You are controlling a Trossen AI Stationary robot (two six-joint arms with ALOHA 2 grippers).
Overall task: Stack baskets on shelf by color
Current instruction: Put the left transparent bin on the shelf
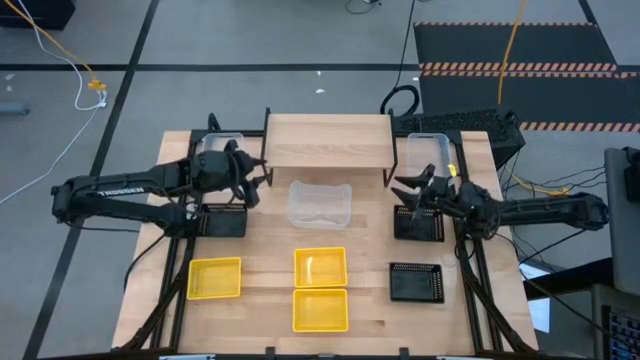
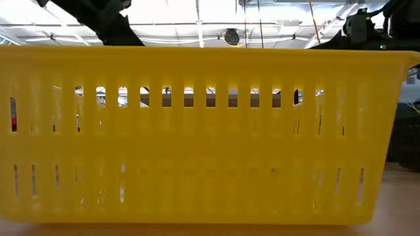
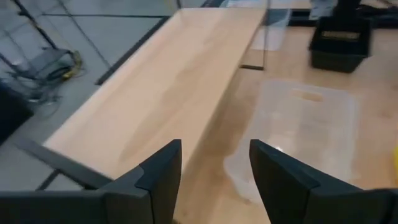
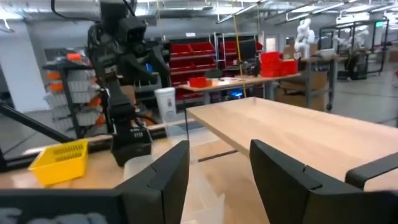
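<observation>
Overhead, yellow-basket (image 2: 197, 137)-blocked low, two wrist views sharing shelf (image 1: 328, 140).

We see both arms reaching inward: left claw (image 1: 262, 177) w/ fingers spread, right claw (image 1: 403, 189) w/ fingers spread too, both empty.

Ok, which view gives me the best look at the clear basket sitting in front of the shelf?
The high view: the clear basket shows whole, just in front of the shelf. The left wrist view shows it obliquely, the right wrist view only a sliver, and the low view is blocked by a yellow basket.
</observation>
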